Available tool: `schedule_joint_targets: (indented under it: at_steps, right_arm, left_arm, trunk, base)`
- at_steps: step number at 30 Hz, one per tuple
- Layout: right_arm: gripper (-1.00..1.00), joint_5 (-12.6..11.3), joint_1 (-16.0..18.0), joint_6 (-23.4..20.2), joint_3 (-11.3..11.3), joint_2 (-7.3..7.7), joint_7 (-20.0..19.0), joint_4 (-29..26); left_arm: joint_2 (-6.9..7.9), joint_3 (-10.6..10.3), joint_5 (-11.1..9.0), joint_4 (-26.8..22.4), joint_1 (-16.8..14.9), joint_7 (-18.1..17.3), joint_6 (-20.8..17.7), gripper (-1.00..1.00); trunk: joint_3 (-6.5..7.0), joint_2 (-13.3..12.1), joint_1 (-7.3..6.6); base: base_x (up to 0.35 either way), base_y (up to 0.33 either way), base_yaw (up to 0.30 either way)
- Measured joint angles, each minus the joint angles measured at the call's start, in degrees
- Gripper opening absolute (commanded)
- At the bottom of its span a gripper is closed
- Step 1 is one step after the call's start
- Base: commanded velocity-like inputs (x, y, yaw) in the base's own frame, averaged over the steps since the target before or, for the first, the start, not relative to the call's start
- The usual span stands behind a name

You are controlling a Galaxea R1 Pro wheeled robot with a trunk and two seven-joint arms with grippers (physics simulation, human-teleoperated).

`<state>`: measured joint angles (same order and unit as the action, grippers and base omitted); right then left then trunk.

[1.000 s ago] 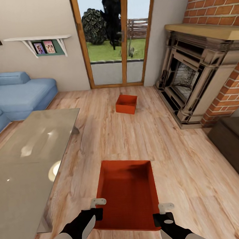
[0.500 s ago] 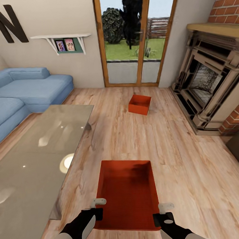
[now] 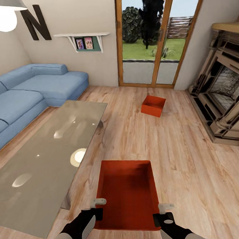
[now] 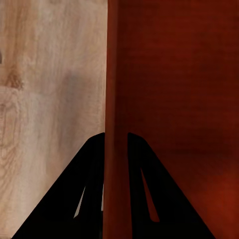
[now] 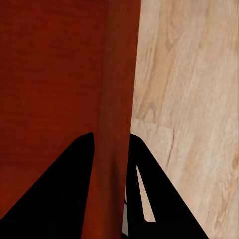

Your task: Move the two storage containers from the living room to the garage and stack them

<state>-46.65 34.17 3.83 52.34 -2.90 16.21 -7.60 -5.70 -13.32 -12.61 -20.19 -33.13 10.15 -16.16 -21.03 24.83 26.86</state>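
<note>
Swinging left, my view slides; both my left pincer [image 3: 97,205] and right pincer [image 3: 165,209] clamp the orange-red ribbed open bin [image 3: 126,189] (long axis ahead), its twin bin [image 3: 153,105] lying far ahead-right.

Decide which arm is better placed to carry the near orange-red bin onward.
Neither alone: the left end effector clamps the left wall of the orange-red ribbed open-top bin, and the right end effector clamps its right wall, so both should likely carry it together.
</note>
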Motion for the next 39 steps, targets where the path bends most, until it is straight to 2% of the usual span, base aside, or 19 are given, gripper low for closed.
schedule_joint_targets:
  at_steps: [39]
  right_arm:
    - [-1.00, 0.17, 0.01, 0.04, -0.15, 0.00, -0.04, 0.01]
  left_arm:
    - [0.01, -0.05, -0.10, 0.03, -0.01, 0.01, 0.09, -1.00]
  trunk:
    - [0.00, 0.00, 0.00]
  base:
    - [0.000, 0.000, 0.270]
